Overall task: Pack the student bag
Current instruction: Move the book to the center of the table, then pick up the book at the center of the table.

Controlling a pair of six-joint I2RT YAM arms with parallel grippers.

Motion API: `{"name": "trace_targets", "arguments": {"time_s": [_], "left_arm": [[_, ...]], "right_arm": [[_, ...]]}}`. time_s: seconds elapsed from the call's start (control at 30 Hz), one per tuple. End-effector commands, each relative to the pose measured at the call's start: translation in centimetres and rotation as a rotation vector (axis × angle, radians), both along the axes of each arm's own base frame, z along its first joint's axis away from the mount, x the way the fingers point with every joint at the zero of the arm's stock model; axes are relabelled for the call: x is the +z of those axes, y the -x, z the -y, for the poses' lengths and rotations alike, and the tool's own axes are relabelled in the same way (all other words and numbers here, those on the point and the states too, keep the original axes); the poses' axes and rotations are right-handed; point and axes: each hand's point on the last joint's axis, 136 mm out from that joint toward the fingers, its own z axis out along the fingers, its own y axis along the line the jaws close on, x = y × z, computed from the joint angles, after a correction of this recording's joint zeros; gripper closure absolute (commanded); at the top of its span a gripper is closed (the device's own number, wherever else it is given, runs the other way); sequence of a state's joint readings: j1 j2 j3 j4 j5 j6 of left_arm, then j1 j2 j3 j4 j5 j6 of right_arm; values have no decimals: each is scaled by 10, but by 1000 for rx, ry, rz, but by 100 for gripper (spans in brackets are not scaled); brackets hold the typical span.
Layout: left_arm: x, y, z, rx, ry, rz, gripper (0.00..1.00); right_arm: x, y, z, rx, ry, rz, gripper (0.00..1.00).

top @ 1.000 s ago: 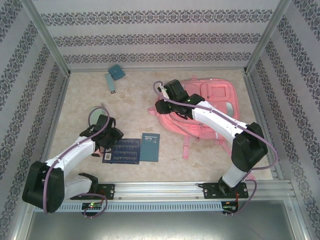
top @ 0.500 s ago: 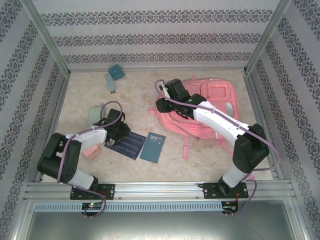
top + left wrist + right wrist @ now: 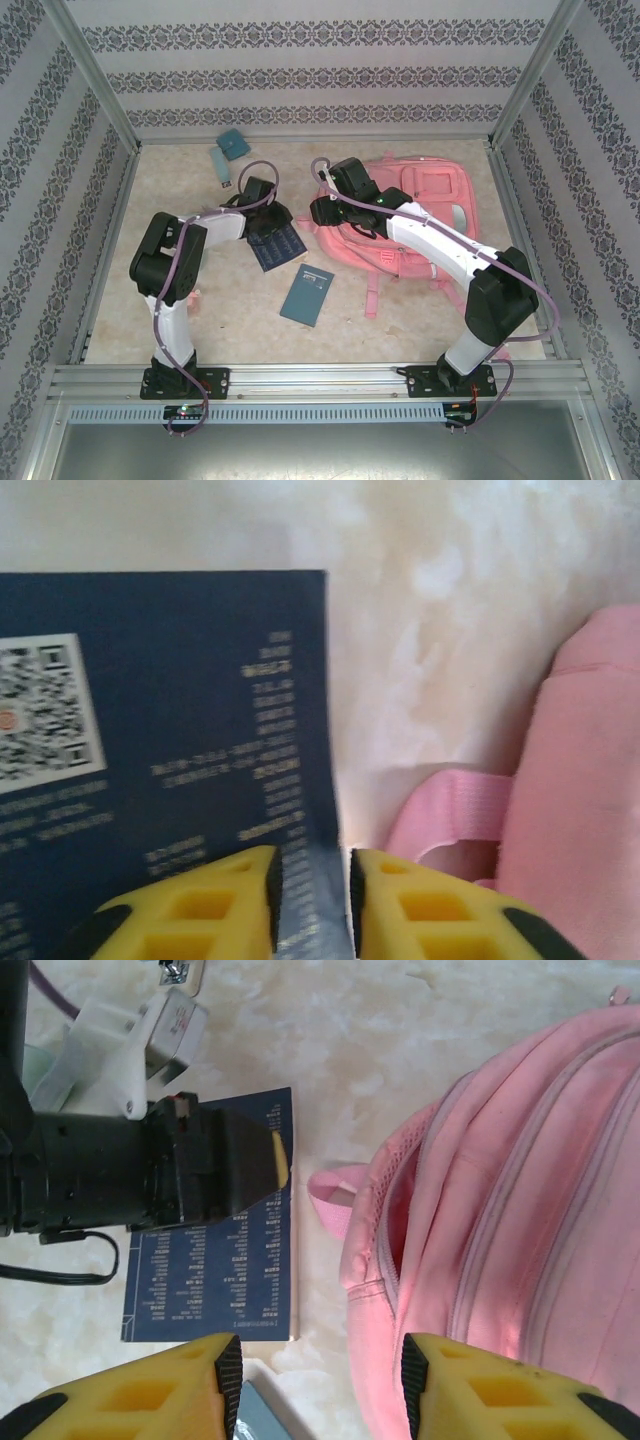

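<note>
The pink student bag (image 3: 432, 188) lies flat, straps (image 3: 372, 290) splayed.

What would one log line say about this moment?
left gripper: slightly open at edge of dark blue booklet | right gripper: open over edge of student bag | teal notebook: loose on table

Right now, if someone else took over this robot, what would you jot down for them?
Left gripper: slightly open at the edge of the dark blue booklet, close to the student bag.
Right gripper: open, empty, above the bag's left edge.
Done: nothing visibly packed.
Left: get the booklet into the bag, then the teal notebook lying on the table.
</note>
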State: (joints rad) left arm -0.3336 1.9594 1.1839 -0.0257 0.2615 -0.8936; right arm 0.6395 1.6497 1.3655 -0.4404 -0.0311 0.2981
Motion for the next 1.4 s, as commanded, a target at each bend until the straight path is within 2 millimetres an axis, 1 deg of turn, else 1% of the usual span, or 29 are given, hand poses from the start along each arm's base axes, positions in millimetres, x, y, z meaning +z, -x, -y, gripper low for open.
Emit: {"name": "trace_targets", "arguments": {"time_s": [0.0,0.07,0.17,0.23,0.33,0.4,0.47,0.6,0.87,0.97,1.13,1.2,1.27,1.37], "left_arm": [[15,5,1,-67,-61,-7,62],[22,13,-7,-75,-96,-20,52],[32,30,-19,-65,-108,-7,46],[33,44,-31,-35,-124,-15,44],[27,62,-43,-4,-133,-34,44],[18,72,-48,4,-135,-53,44],[8,78,-51,15,-122,-69,44],[-1,80,-52,22,-90,-64,44],[-17,81,-58,25,-128,-100,44],[-14,84,-60,28,-132,-101,44],[10,84,-60,24,-125,-58,44],[16,87,-62,26,-132,-50,44],[16,91,-68,36,-154,-56,44],[2,95,-68,28,-158,-88,44]], "right_arm": [[-20,6,-8,-1,-22,-80,52],[-27,6,-14,1,-36,-111,52],[-40,6,-25,13,-56,-159,52],[-49,4,-30,16,-50,-189,52],[-64,3,-41,33,-40,-225,55],[-70,0,-50,43,-39,-238,56],[-79,-3,-58,51,-20,-254,56],[-103,-10,-65,42,18,-289,59],[-136,-21,-70,41,84,-326,58],[-149,-22,-71,43,109,-352,58],[-164,-21,-67,32,144,-368,58],[-170,-20,-63,20,166,-375,60],[-173,-20,-61,16,176,-379,61],[-178,-17,-62,21,181,-388,61]]}}
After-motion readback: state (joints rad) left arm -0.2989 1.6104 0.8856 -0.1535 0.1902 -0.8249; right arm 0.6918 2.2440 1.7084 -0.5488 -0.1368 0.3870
